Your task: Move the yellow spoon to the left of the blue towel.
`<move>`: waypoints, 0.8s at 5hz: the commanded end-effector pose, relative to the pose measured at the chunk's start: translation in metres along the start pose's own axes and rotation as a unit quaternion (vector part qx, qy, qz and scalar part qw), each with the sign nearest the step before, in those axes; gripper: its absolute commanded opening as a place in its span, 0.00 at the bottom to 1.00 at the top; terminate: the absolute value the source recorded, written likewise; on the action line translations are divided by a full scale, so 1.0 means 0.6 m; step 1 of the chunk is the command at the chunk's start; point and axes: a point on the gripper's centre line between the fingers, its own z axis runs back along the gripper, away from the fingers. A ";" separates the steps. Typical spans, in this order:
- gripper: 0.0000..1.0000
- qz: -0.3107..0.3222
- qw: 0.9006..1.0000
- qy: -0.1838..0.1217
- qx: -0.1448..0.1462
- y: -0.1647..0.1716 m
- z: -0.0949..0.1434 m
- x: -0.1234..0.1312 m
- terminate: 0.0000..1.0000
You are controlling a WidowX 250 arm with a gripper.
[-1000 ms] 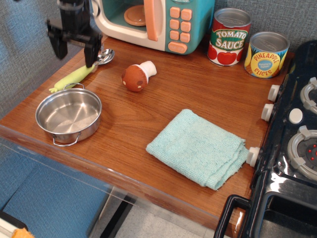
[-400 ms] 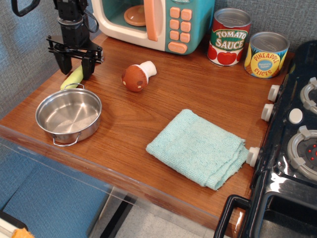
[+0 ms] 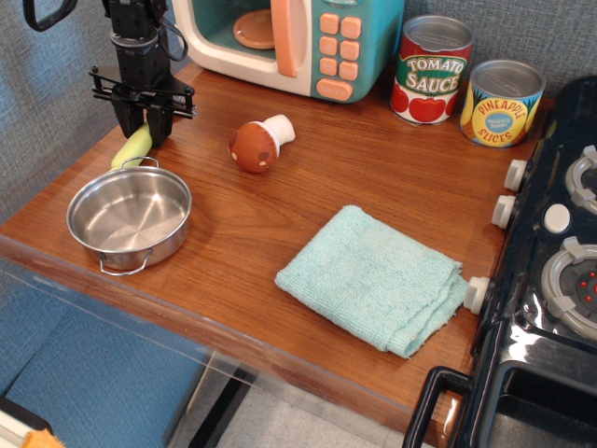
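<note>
1. Gripper at the far left of the wooden counter, fingers pinched in on the yellow spoon
2. Spoon handle pokes out below the gripper, long axis diagonal, visible end aimed down-left; bowl end hidden behind the fingers
3. Steel pot just below the gripper, close to the handle tip
4. Toy mushroom to the gripper's right, lying between spoon and blue towel
5. Towel well apart, lower right; toy microwave behind

the matte black robot arm is showing a ribbed column, a looping black cable — and a two-fingered black gripper with a flat crossbar.
</note>
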 end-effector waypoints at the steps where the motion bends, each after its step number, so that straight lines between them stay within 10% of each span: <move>1: 0.00 0.005 0.995 -0.093 0.038 0.062 0.138 0.012 0.00; 2: 0.00 -0.015 0.992 -0.119 0.050 0.038 0.193 0.012 0.00; 4: 0.00 -0.081 0.989 -0.115 -0.044 -0.108 0.236 -0.005 0.00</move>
